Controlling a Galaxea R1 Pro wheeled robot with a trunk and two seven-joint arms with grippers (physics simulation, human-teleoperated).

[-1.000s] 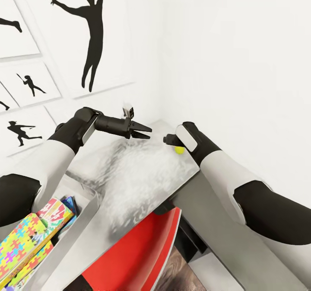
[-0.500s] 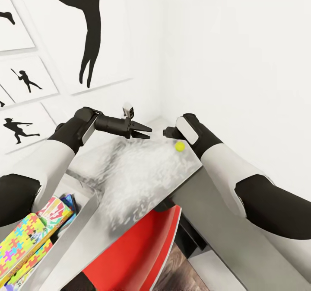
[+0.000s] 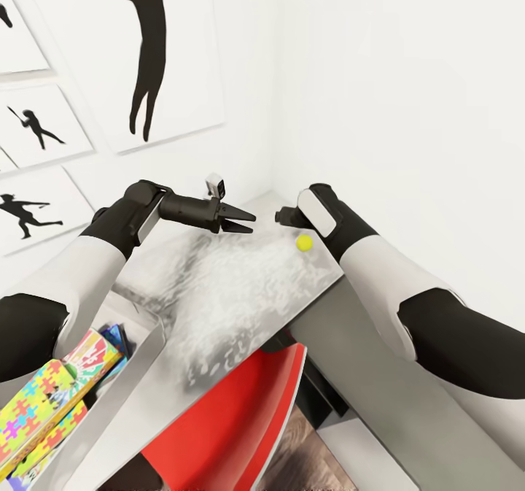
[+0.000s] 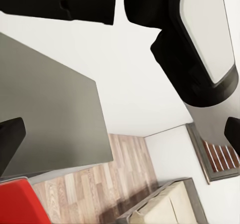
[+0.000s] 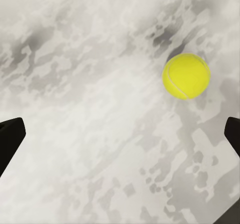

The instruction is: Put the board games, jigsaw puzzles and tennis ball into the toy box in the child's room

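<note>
**Tennis ball lies loose at the table's far corner, with both grippers empty**

The tennis ball rests on the mottled white top of the table, near its far right corner and just beside the right arm's wrist. In the right wrist view the ball sits free on the tabletop, with the right gripper spread wide and its fingertips at either edge, touching nothing. The left gripper hovers over the table, its jaws apart and empty. At the lower left, the toy box holds 2 jigsaw puzzles and board games. A red chair stands at the table's front edge.
</note>
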